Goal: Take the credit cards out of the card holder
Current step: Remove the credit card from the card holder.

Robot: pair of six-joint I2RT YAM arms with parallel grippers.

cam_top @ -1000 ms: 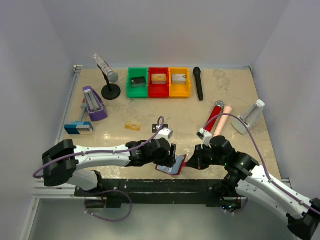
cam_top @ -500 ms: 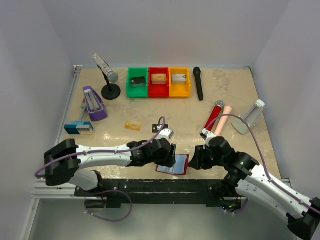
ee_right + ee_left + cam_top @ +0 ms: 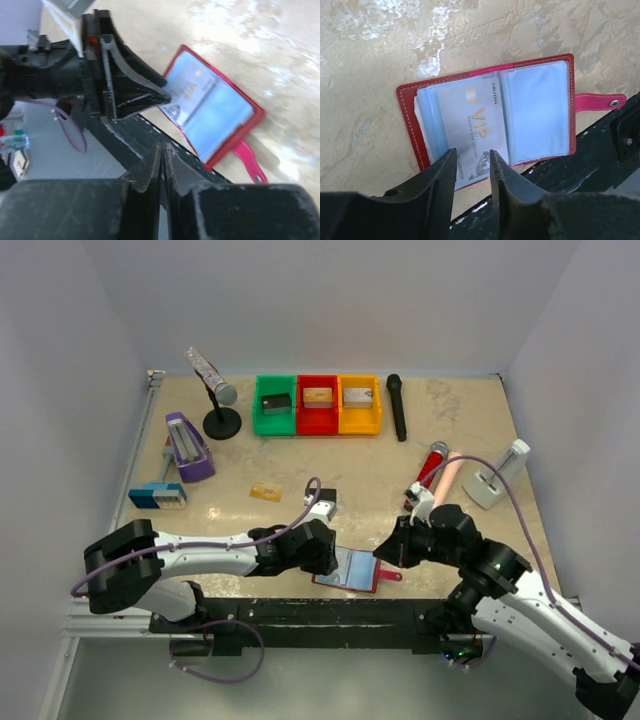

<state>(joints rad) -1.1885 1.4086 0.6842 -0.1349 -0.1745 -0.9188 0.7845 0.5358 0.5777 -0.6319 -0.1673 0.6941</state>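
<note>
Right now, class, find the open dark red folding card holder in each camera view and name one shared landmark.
Top external: card holder, bottom centre.
Left wrist: centre, lying open.
Right wrist: right of centre.
Shared landmark: left gripper at its edge.

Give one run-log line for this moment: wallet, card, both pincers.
wallet: open, lying flat | silver card: partly out of pocket | left pincer: open at card edge | right pincer: shut, empty

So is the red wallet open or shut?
Open: the wallet lies spread flat, clear blue inside facing up, a silver card showing inside.
</note>
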